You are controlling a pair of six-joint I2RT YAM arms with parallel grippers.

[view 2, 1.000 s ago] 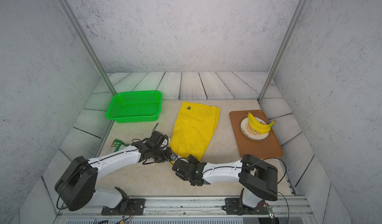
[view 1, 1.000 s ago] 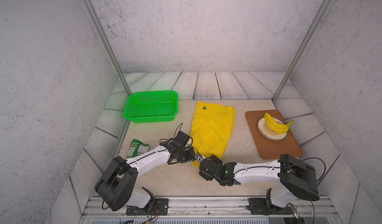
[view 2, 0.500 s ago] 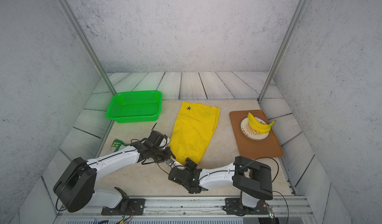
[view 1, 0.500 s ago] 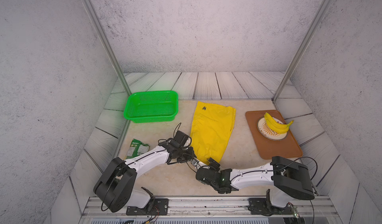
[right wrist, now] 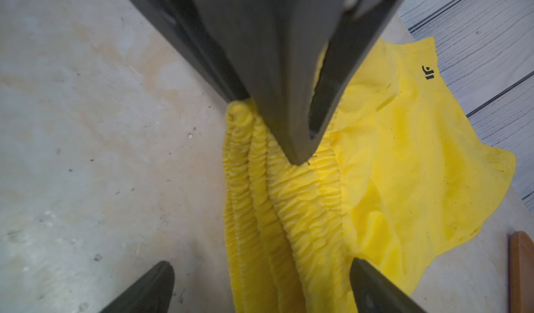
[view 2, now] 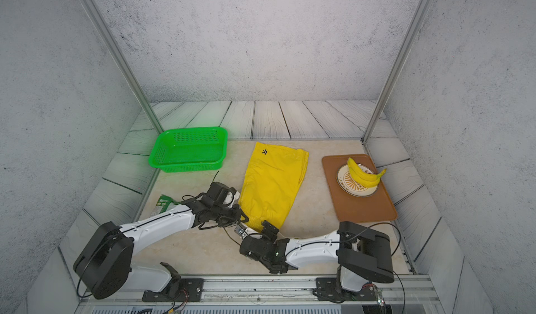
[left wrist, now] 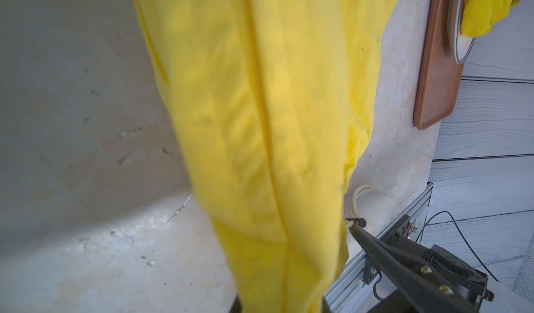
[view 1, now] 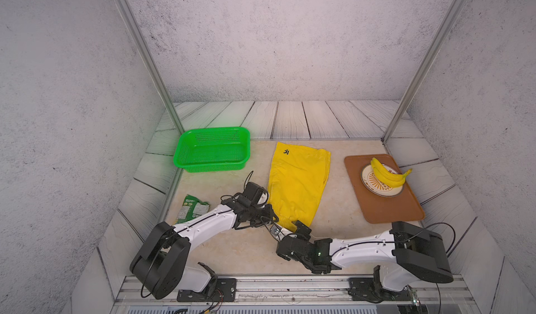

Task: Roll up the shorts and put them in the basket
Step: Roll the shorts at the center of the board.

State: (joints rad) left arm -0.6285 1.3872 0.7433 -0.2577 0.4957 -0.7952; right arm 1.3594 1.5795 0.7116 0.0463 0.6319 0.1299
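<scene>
The shorts lie flat in the middle of the worktop, with the logo end toward the far edge and the gathered waistband toward the near edge. The left hand is nearly closed, pinching the waistband's left corner. The right hand is spread wide, its fingers on either side of the waistband, gripping nothing.

White arm links, black joints, dark tapered fingers
</scene>
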